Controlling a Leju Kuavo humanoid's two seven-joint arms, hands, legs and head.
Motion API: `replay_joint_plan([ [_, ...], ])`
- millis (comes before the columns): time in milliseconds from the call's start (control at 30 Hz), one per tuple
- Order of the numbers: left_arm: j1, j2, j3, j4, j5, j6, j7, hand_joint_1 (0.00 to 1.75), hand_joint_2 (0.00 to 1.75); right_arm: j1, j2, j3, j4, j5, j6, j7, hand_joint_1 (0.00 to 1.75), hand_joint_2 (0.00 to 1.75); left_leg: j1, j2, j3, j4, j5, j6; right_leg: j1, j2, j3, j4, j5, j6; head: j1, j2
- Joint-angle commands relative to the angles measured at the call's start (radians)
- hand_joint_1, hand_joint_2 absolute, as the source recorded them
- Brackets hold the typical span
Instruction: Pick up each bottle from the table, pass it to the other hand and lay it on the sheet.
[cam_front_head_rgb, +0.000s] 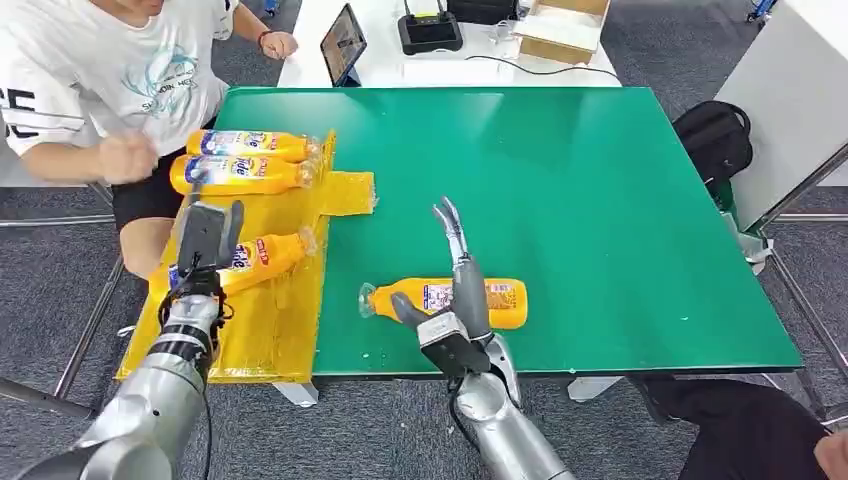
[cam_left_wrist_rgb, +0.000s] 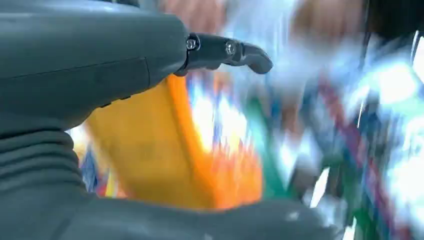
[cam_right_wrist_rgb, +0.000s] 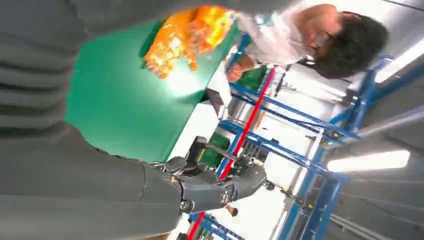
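Observation:
Near the green table's front edge lies an orange bottle on its side. My right hand hovers over its middle, fingers stretched straight out, thumb on the near side, holding nothing. The right wrist view shows this hand spread above the table. A third orange bottle lies tilted on the yellow sheet. My left hand is at its base with fingers straight. In the blurred left wrist view the bottle sits between finger and thumb, ungripped. Two more bottles lie at the sheet's far end.
A person in a white shirt sits at the table's left side, one fist close to the sheet's far bottles. A tablet, a black device and a box stand on the white table behind. A black bag rests at the right.

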Motion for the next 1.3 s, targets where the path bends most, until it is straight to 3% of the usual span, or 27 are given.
replay_joint_plan([
  [33,0.248,-0.017,-0.255,-0.462,0.265,0.086,-0.001,0.0,1.75,-0.113,-0.145,-0.009,0.127,0.156,0.073,0.186,0.0,1.75,0.0,0.001,0.007,-0.001,-0.002,0.002,0.001,0.0,0.007,-0.003,-0.001,-0.002,0.0,0.0],
  [133,0.298,-0.012,-0.272,-0.496,0.273,0.077,-0.001,0.0,1.75,-0.114,-0.183,-0.023,0.135,0.195,0.118,0.254,0.0,1.75,0.0,-0.003,0.007,0.0,-0.002,0.003,0.001,-0.004,0.009,-0.003,-0.002,-0.002,0.0,0.0],
  [233,0.352,-0.008,-0.275,-0.511,0.27,0.069,-0.001,0.0,1.75,-0.12,-0.247,-0.005,0.168,0.277,0.246,0.377,0.0,1.75,-0.001,0.0,0.007,-0.001,-0.003,0.003,0.0,-0.001,0.009,-0.003,-0.002,-0.002,0.0,0.0],
  [367,0.359,-0.006,-0.276,-0.518,0.27,0.07,-0.001,0.0,1.75,-0.12,-0.254,-0.011,0.174,0.278,0.253,0.382,0.0,1.75,-0.001,-0.002,0.004,-0.001,-0.002,0.002,0.0,-0.002,0.006,-0.002,-0.002,-0.002,0.0,0.0],
  [433,0.357,-0.007,-0.271,-0.502,0.263,0.057,-0.001,0.0,1.75,-0.136,-0.267,0.007,0.206,0.303,0.316,0.423,0.0,1.75,-0.001,-0.002,0.003,0.0,-0.002,0.001,0.0,-0.002,0.004,-0.001,-0.002,-0.002,0.0,0.0],
  [600,0.35,-0.032,-0.239,-0.469,0.276,-0.01,-0.001,0.0,1.75,-0.132,-0.285,0.029,0.233,0.317,0.363,0.439,0.0,1.75,0.0,-0.001,0.007,-0.001,-0.002,0.002,0.001,-0.002,0.008,-0.002,-0.002,-0.003,0.0,0.0],
  [1300,0.331,-0.044,-0.254,-0.429,0.246,-0.017,-0.001,0.0,1.75,-0.164,-0.291,0.053,0.297,0.309,0.394,0.457,0.0,1.75,0.0,-0.002,0.005,-0.001,-0.001,0.002,0.001,-0.002,0.006,-0.002,-0.002,-0.002,0.0,0.0],
])
